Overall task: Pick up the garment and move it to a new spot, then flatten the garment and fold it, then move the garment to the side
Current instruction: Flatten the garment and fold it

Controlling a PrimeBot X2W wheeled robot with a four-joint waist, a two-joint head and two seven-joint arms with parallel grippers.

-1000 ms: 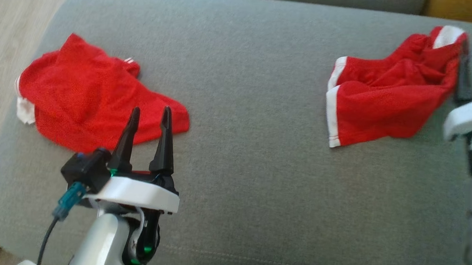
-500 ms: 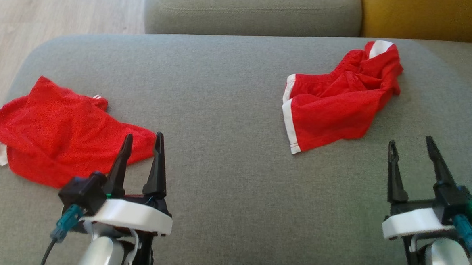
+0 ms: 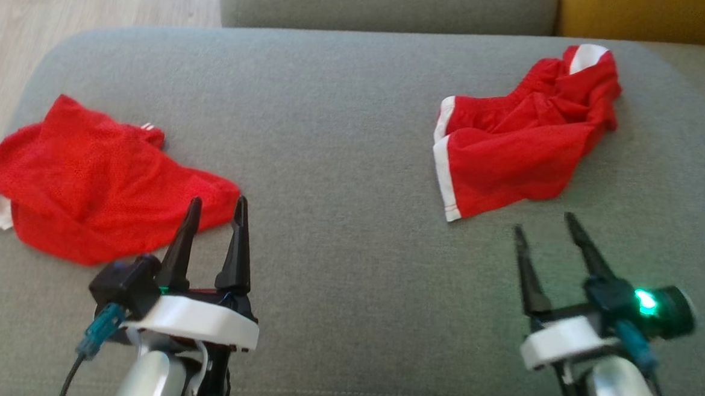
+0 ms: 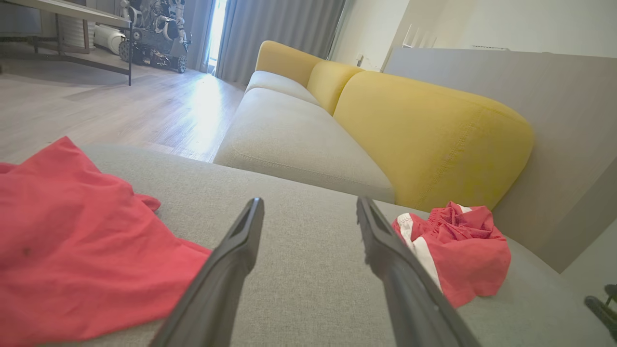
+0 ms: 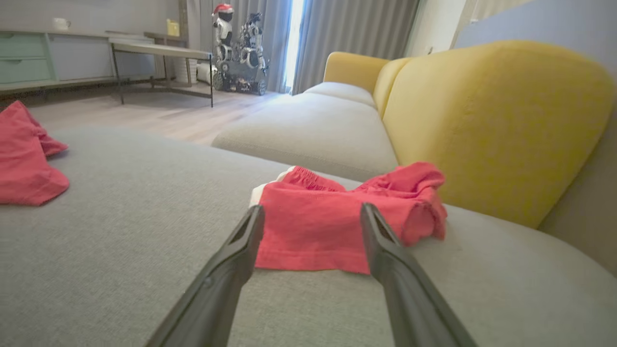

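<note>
Red shorts (image 3: 518, 152) with white edges lie bunched on the grey sofa (image 3: 338, 233), just ahead of the right pincer (image 3: 543, 222), their long side slanting away to the right. That arm is nearer. The left pincer (image 3: 219, 199) sits beside another red cloth (image 3: 88, 178), maybe a folded one. Both pincers are spread and empty.

Left garment seems mesh cloth; cushion (image 3: 342, 161), matt coarse weave.
</note>
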